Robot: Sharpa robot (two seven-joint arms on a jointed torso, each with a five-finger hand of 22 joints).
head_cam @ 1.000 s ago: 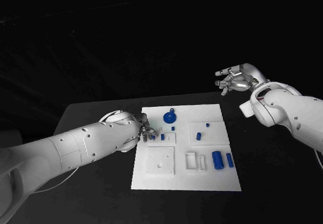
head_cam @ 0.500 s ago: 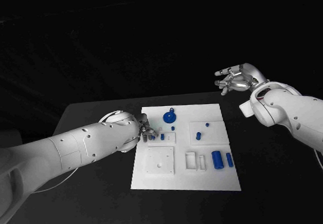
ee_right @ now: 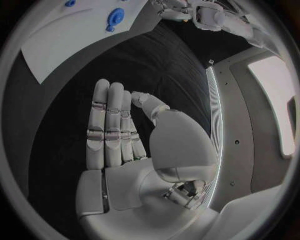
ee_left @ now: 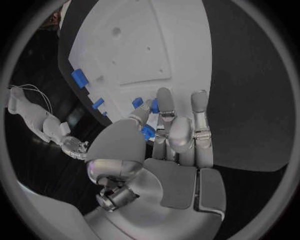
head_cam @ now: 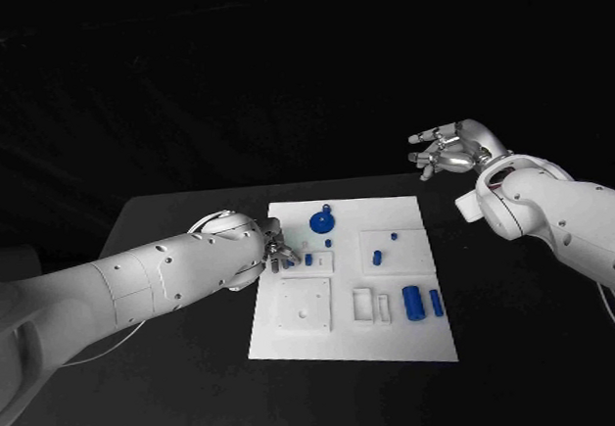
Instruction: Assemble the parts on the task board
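Note:
The white task board (head_cam: 348, 340) lies in the middle of the black table. My left hand (head_cam: 274, 255) rests at its left edge. Its thumb and fingers pinch a small blue part (ee_left: 147, 132) just above a square recess; two more small blue pieces (ee_left: 138, 102) sit by the fingertips. My right hand (head_cam: 448, 151) hangs in the air past the board's far right corner, fingers loosely curled, holding nothing. On the board sit a round blue part (head_cam: 323, 220), a blue peg (head_cam: 378, 259), a blue cylinder (head_cam: 415, 304) and a blue bar (head_cam: 438, 304).
A white square plate (head_cam: 306, 306) and narrow slots (head_cam: 372, 307) lie in the board's near half. Bare black table (head_cam: 164, 380) surrounds the board. The round blue part (ee_right: 115, 16) shows far off in the right wrist view.

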